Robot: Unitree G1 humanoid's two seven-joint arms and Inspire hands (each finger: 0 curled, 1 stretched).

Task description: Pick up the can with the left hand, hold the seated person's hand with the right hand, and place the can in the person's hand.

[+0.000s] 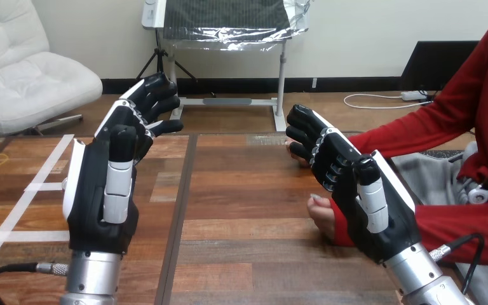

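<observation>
Left hand (pixel 98 197): black-and-white, fingers relaxed wide, empty.
Right hand (pixel 381 222): open, not grasping the person's hand (pixel 323 216) behind it — touch impossible to tell.
Risk: clamping blind might have pinched it.

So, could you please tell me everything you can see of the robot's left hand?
The robot's left hand is black, plastic-looking, with white shells on its back and black-and-white jointed fingers, on a silver forearm entering at the bottom edge. It stands above the wooden table at the view's left, thumb upright, fingers loosely bent forward. It holds and touches nothing.
</observation>
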